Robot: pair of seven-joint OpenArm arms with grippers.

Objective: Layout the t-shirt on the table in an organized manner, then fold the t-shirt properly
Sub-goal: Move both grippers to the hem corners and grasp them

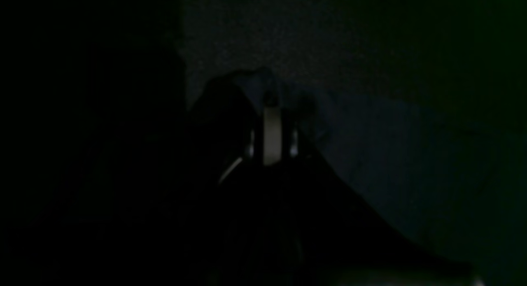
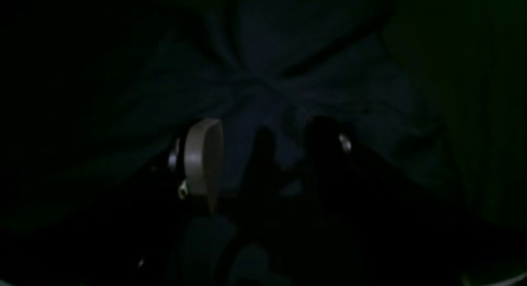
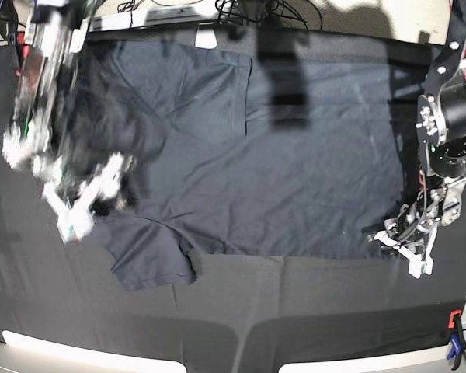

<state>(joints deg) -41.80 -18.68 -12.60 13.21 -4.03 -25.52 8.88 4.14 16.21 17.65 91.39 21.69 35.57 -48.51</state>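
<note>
A black-clothed table (image 3: 326,303) carries a dark t-shirt (image 3: 279,179), spread wide across its middle. At the shirt's right edge the left gripper (image 3: 394,237) is pinched onto the fabric. The right gripper (image 3: 89,194), blurred, hangs spread over the shirt's left side.

One t-shirt (image 3: 241,179), spread out. One table (image 3: 334,295), black cloth over it. Two arms, one gripper each: left gripper (image 3: 404,241), right gripper (image 3: 85,198) (blurred). One clamp (image 3: 454,342) at the near corner, red and blue.
</note>
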